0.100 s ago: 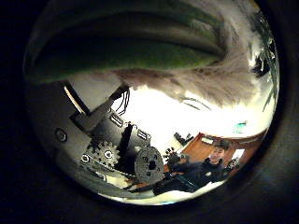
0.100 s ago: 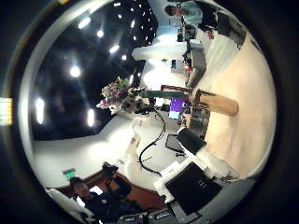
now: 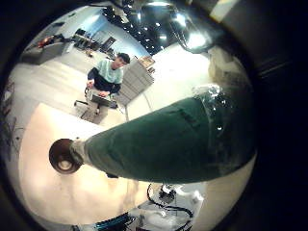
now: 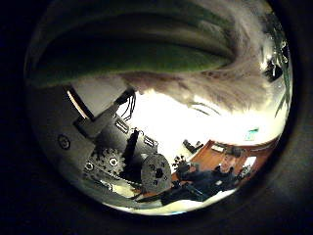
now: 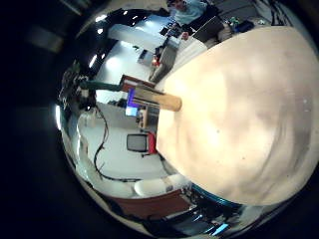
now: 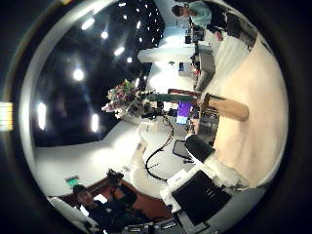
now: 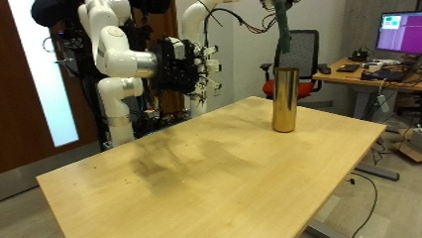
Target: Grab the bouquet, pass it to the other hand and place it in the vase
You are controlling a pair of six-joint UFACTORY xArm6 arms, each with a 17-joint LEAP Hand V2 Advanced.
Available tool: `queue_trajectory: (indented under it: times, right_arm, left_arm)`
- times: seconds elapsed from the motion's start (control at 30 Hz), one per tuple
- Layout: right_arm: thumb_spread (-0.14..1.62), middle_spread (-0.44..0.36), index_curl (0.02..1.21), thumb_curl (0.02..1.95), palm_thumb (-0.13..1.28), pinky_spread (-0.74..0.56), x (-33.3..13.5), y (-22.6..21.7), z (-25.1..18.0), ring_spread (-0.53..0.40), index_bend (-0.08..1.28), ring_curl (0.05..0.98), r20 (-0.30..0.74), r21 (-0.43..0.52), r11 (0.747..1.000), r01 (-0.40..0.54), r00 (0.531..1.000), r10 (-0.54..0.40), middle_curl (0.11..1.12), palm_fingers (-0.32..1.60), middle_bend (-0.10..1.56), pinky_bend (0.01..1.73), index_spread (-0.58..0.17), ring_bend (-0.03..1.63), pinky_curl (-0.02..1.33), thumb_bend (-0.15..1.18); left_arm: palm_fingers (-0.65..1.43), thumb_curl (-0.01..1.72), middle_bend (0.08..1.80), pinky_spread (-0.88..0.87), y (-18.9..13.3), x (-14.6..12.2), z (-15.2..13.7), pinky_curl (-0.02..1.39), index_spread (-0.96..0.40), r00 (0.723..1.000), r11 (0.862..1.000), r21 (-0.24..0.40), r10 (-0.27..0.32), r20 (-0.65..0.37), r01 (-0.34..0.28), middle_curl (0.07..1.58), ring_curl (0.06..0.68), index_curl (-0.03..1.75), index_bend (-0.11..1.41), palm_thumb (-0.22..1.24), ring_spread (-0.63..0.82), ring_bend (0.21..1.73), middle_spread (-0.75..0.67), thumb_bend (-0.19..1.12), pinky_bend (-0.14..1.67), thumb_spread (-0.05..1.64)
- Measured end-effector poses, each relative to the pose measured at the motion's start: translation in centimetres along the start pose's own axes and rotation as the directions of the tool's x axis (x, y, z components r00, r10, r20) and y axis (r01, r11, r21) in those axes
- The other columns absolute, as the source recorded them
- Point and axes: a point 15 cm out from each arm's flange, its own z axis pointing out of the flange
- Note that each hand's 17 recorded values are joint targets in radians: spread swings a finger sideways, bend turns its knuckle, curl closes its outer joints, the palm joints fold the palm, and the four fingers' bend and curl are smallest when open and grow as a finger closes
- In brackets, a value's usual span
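Observation:
In the outside view the bouquet's green-wrapped stem (image 7: 283, 28) hangs upright over the tall gold vase (image 7: 283, 99) on the wooden table (image 7: 198, 174), its lower end just above the vase's mouth. My left hand (image 4: 122, 162) is shut on the bouquet and is above that view's top edge. My right hand (image 7: 187, 67) is open and holds nothing, away from the vase. The right thumb side palm view shows the flowers (image 6: 125, 96) and the vase (image 6: 222, 105).
A desk with a monitor (image 7: 398, 30) and an office chair (image 7: 306, 50) stand behind the table, beyond the vase. A brown door (image 7: 24, 79) is behind my right arm. The vase stands near the table's far edge.

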Motion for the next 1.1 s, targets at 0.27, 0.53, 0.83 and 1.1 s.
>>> queue_trajectory:
  times: [0.27,0.53,0.83,1.1]
  right_arm:
    - [0.90,0.117,0.25,0.49,0.80,0.38,0.6,-0.1,0.3,0.149,0.15,0.223,0.006,-0.010,1.000,-0.011,1.000,0.011,0.33,0.09,0.21,0.58,-0.290,0.54,0.29,-0.03]
    - [0.90,0.114,0.25,0.49,0.81,0.38,1.0,0.0,0.4,0.158,0.15,0.221,0.009,-0.013,1.000,-0.024,1.000,0.024,0.33,0.10,0.21,0.57,-0.291,0.54,0.28,-0.03]
    - [0.91,0.107,0.25,0.49,0.81,0.38,1.0,0.1,0.6,0.160,0.16,0.219,0.010,-0.018,1.000,-0.022,1.000,0.023,0.33,0.11,0.20,0.55,-0.292,0.53,0.28,-0.03]
    - [0.91,0.105,0.25,0.49,0.81,0.38,1.3,0.4,0.8,0.161,0.15,0.220,0.012,-0.021,0.999,-0.032,0.999,0.032,0.33,0.11,0.20,0.53,-0.291,0.52,0.27,-0.03]
  left_arm:
    - [1.06,0.97,1.10,-0.57,-0.1,-1.9,0.2,0.72,-0.67,1.000,1.000,-0.012,-0.022,0.010,0.022,1.00,0.596,1.64,0.19,1.16,-0.41,1.41,-0.52,-0.02,1.13,0.16]
    - [1.06,0.97,1.10,-0.58,0.2,-4.2,0.0,0.72,-0.63,0.998,0.998,-0.014,-0.053,0.025,0.054,1.01,0.598,1.66,0.19,1.16,-0.41,1.41,-0.52,-0.02,1.12,0.16]
    - [1.06,0.97,1.09,-0.58,1.0,-5.3,0.5,0.73,-0.56,0.997,0.997,-0.016,-0.072,0.023,0.072,1.01,0.601,1.68,0.18,1.16,-0.41,1.41,-0.53,-0.02,1.12,0.16]
    - [1.07,0.98,1.09,-0.58,1.0,-5.2,0.8,0.73,-0.53,0.997,0.997,-0.018,-0.069,0.020,0.070,1.01,0.602,1.69,0.18,1.16,-0.41,1.41,-0.53,-0.02,1.12,0.16]
